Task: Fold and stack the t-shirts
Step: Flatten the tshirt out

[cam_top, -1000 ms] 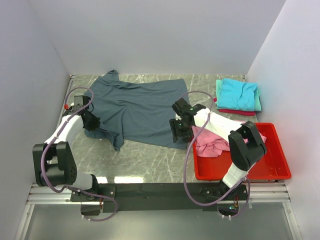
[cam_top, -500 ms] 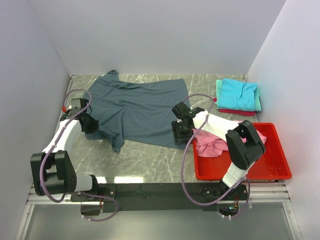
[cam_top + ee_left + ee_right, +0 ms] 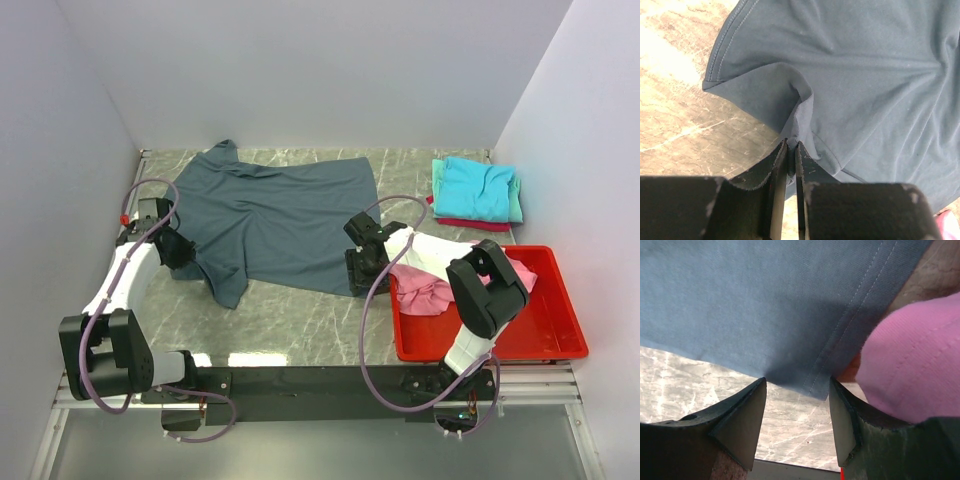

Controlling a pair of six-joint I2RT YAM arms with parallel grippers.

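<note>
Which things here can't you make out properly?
- Red folded t-shirt: top view, only an edge shows under the turquoise folded t-shirt.
- Pink cloth t-shirt: top view, the right arm covers part.
- Dark slate blue-grey t-shirt: both wrist views cut most of it off.

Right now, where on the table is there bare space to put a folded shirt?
The front marble strip between the grey t-shirt and the base rail is bare. A smaller gap separates that shirt from the folded stack. Crowded: the red bin with the pink t-shirt.
</note>
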